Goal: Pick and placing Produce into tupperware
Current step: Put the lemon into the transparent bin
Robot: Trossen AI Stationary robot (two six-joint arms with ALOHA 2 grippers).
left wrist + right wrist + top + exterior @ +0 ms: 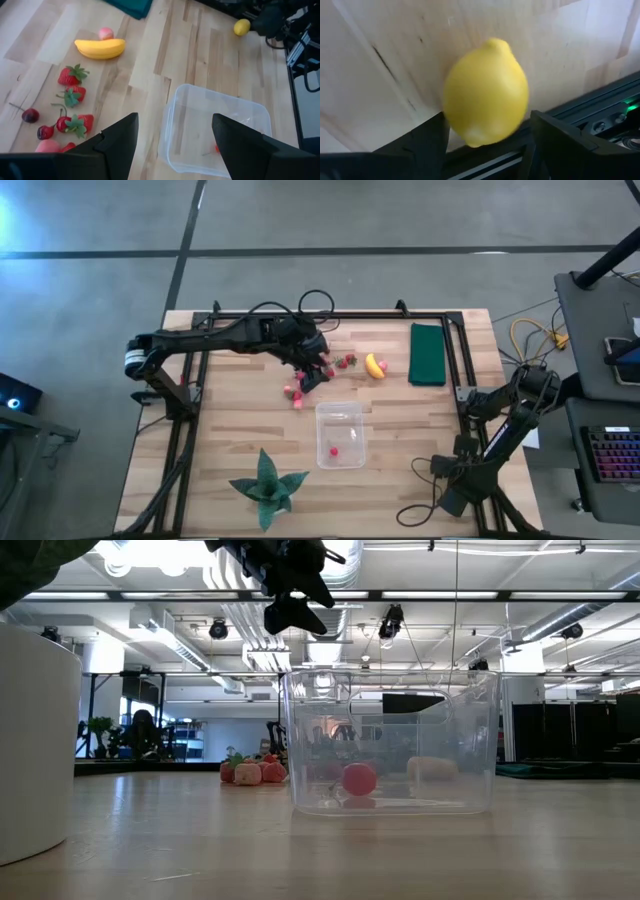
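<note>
Strawberry-like pieces (340, 362) (72, 95) and a banana (375, 366) (100, 48) lie on the wood table near its far middle. The clear tupperware (340, 406) (470, 740) (172, 125) stands at mid-table with one red piece (359, 779) on its floor. My left gripper (315, 373) (175, 137) hangs open and empty in the air between the strawberries and the tupperware. The lemon (487, 92) (242, 27) rests on the table by the right rail. My right gripper (487, 145) is open, one finger on each side of the lemon's near end. My right gripper has the lemon's lower end (470, 135) between its open fingers. One fingertip (437, 125) stands right beside the lemon's side, and I cannot tell whether it touches. The lemon lies on the table.
A dark green flat rectangle (427, 353) lies at the far right. A green spiky plant (268, 485) stands at the near edge. Black frame rails (455, 350) run along the table's sides. A white rounded object (35, 740) stands at the low view's left.
</note>
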